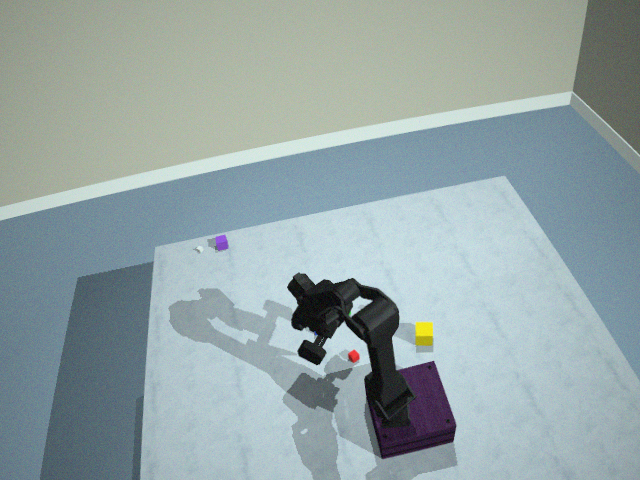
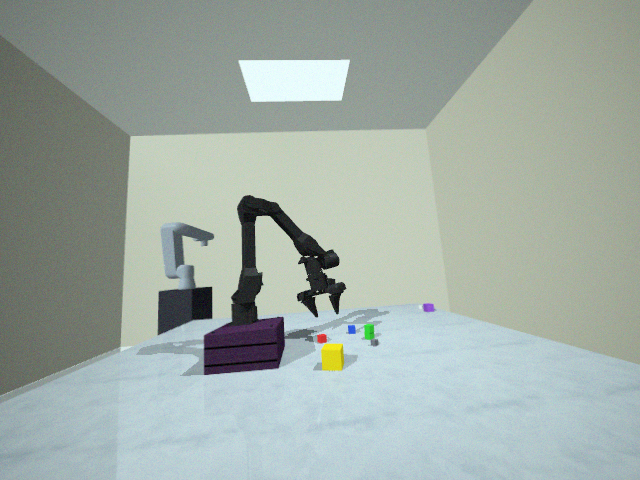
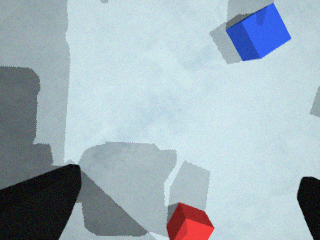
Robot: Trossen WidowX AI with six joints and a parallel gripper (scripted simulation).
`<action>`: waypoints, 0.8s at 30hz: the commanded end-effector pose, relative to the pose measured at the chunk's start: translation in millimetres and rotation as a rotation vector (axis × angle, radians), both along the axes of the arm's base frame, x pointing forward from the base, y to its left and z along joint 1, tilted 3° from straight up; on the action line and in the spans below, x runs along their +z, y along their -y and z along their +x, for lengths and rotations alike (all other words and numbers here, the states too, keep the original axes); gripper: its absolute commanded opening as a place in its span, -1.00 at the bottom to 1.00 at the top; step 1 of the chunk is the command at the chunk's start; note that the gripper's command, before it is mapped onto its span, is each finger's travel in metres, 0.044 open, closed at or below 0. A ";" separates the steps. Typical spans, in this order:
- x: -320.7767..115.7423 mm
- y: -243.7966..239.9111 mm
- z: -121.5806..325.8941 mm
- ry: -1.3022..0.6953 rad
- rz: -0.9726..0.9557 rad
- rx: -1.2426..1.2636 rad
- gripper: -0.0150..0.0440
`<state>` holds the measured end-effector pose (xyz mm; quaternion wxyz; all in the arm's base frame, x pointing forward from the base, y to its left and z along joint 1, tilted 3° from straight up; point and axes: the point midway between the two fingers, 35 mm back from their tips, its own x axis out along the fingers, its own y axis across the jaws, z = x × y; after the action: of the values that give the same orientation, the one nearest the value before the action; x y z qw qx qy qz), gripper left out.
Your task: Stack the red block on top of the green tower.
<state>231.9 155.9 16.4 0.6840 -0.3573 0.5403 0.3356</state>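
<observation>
Table point(image 2: 465, 392): pale marbled slab, carrying the purple base point(image 2: 244, 345) and the arm.

Gripper point(image 2: 323, 307): hangs above the surface, tips down, jaws spread wide with nothing between them.

Green tower point(image 2: 369, 331): upright, beyond the red block in the exterior view; hidden behind the arm from the top camera.

Red block point(image 3: 190, 228): lies on the table, untouched. In the wrist view you see it between the two finger tips but low in frame, nearer the bottom edge than the line joining them, and turned at an angle to the jaws.

Judgement: you need to shift toward that bottom edge, square the wrist, then descend.

Blue block point(image 3: 259, 31): well apart.
</observation>
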 end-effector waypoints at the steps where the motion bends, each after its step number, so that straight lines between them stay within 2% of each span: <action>1: -0.6 19.6 -0.8 -0.080 0.002 -0.131 1.00; 9: 1.7 59.4 -7.5 -0.236 0.006 -0.398 1.00; 14: -0.5 60.0 -7.6 -0.239 0.007 -0.403 1.00; 21: -34.1 58.9 -8.8 -0.240 0.006 -0.403 1.00; 24: -35.6 59.5 -9.1 -0.240 0.006 -0.403 1.00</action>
<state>221.3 95.5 -16.6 0.6659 -0.2002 0.6796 0.2341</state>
